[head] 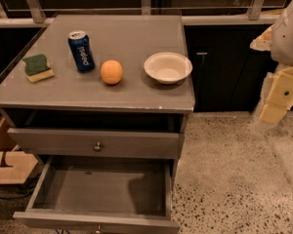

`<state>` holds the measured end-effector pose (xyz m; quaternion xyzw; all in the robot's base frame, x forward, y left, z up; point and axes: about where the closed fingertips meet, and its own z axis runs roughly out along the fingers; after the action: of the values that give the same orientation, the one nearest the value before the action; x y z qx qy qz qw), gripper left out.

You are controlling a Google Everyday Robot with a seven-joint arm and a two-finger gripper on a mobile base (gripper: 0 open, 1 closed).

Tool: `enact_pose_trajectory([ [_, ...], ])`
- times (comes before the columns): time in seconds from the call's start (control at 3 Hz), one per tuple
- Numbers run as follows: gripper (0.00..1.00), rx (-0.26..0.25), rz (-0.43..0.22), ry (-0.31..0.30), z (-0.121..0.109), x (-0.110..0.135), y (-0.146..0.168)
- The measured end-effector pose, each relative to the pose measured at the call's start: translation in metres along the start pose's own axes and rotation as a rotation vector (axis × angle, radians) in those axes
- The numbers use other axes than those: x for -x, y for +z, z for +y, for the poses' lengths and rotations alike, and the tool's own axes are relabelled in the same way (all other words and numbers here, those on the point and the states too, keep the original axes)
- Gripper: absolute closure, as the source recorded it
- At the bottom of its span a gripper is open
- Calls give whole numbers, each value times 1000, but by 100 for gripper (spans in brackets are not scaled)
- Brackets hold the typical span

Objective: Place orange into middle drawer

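Note:
The orange [111, 72] sits on the grey cabinet top [132, 38], between a blue soda can [81, 51] and a white bowl [168, 67]. The middle drawer [102, 186] is pulled out below the closed drawer front [95, 143]. Its dark grey inside holds nothing, and its knob shows at the bottom edge. My gripper [276, 104] hangs at the far right of the camera view, off the cabinet and above the floor, well away from the orange and holding nothing that I can see.
A green and yellow sponge [37, 67] lies at the left of the cabinet top. A dark cupboard [224, 67] stands behind on the right. The speckled floor [234, 179] spreads to the right. A wooden piece [10, 165] lies on the floor at the left.

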<state>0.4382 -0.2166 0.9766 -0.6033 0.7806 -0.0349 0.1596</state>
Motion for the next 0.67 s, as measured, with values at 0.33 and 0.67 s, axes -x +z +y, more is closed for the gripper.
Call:
enact_pose_trajectory([
  [0.33,0,-2,-1,-1,0,1,0],
  [0.67,0,-22,-6,-20,-8,17,-1],
])
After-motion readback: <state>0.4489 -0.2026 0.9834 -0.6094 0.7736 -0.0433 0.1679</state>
